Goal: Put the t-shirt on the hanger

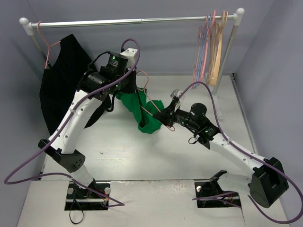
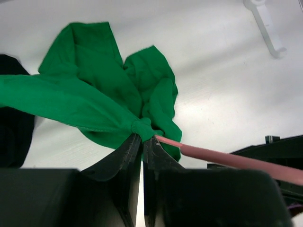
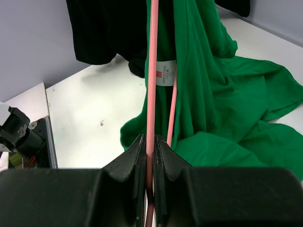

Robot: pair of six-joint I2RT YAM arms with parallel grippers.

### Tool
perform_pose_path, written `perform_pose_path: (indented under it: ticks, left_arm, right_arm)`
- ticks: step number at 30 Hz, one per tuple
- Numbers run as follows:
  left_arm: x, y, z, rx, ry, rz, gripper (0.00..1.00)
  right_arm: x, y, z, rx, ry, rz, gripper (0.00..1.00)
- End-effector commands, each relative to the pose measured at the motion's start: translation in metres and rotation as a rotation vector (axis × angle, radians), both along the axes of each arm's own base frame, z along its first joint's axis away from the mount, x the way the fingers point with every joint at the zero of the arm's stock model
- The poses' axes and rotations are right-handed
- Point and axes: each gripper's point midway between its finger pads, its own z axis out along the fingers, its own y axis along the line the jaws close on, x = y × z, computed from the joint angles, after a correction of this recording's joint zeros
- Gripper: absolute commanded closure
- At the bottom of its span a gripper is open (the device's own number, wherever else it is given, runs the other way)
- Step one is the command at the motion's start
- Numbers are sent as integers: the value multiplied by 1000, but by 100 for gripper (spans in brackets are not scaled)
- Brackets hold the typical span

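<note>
white desk (image 1: 142, 161), near its far edge: t-shirt (image 2: 94, 94) meets hanger (image 3: 152, 71)
left gripper (image 2: 142, 138) pinches a bunched fold, limp and light; right gripper (image 3: 150, 144) clamps the thin, likely slippery wire.

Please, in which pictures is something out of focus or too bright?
Top external: even light, soft shadows on the table. Left wrist: the table is nearly washed out, the t-shirt sharp, the left gripper soft and dark. Right wrist: the hanger looks softer close to the right gripper.
</note>
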Motion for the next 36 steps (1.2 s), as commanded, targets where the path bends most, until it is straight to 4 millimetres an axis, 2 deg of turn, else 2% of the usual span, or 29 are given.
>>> perform_pose_path:
  ticks: [1,3,6,10,19,22,25,26,29,32,36]
  left_arm:
    - [14,2,53,-77,-180,43,91]
    - [17,-2,59,-101,-197,39,91]
    - [15,-13,57,-134,-172,7,91]
    - [7,-30,52,-168,-139,-43,91]
    - [-12,-57,65,-256,-174,-129,91]
    - [-17,-66,67,-270,-175,-163,83]
    - [-16,-64,66,-254,-174,-159,75]
    - [-16,-61,66,-246,-179,-152,65]
    - [-16,-47,63,-189,-195,-118,53]
    - [-16,-34,61,-130,-211,-101,48]
    - [-24,-18,75,-89,-269,-105,46]
  right_arm:
    - [0,4,60,122,-169,25,100]
    - [0,3,59,120,-168,21,100]
    - [1,2,60,121,-174,17,100]
    - [5,4,61,122,-181,9,100]
    - [12,7,60,130,-186,22,100]
    - [13,9,59,134,-184,28,100]
    - [15,7,61,140,-190,22,100]
    - [15,7,62,140,-193,21,100]
    - [17,4,63,143,-197,12,100]
    - [18,2,63,141,-199,7,100]
    - [20,2,58,134,-189,2,100]
